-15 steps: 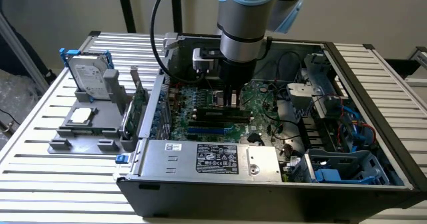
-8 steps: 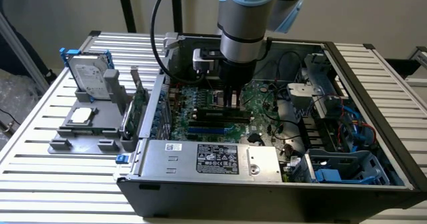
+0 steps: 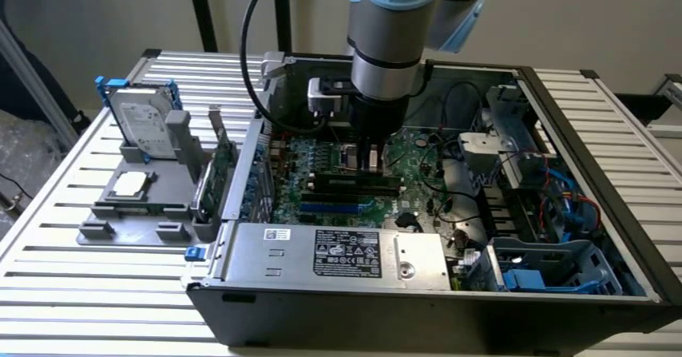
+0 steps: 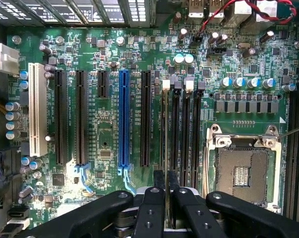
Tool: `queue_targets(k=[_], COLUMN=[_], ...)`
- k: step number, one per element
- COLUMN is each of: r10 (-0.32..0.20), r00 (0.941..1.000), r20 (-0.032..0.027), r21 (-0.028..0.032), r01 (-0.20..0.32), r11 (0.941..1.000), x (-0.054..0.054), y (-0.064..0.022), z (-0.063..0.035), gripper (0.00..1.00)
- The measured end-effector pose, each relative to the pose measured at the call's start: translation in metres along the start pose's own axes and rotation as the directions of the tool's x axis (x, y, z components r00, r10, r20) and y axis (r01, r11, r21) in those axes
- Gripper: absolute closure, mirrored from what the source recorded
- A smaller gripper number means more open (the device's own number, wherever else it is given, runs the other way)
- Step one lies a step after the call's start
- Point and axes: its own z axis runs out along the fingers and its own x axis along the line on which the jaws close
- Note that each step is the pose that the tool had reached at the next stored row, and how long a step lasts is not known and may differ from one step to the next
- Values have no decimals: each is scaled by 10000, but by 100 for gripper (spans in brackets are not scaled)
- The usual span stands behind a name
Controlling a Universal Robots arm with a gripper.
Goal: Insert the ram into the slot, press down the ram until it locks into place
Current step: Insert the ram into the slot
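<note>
My gripper (image 4: 166, 182) hangs low over the green motherboard (image 4: 109, 139) inside the open computer case (image 3: 426, 293). Its two black fingers (image 4: 159, 182) stand close together on either side of a thin strip seen edge-on. That strip is the ram (image 4: 165, 129), standing in the memory slot with the white latch (image 4: 165, 85), beside three empty black memory slots (image 4: 185, 134). In the exterior view the gripper (image 3: 371, 164) sits right above the long dark slots (image 3: 352, 184) at the middle of the board; the ram's lower edge is hidden there.
A blue expansion slot (image 4: 123, 119), black slots and a white slot (image 4: 36, 109) lie beside the memory slots. The bare processor socket (image 4: 243, 171) is on the other side. Outside the case, a grey tray (image 3: 139, 205) holds a hard drive (image 3: 144, 125) and a green expansion card (image 3: 222, 169).
</note>
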Motion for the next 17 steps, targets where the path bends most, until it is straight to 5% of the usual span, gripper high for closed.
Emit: queue_targets(k=[17], r10=[183], r00=[9998], r20=[2], r21=[16], r01=[-183], r11=[9998], x=[-16], y=[8], z=[21], gripper=[86])
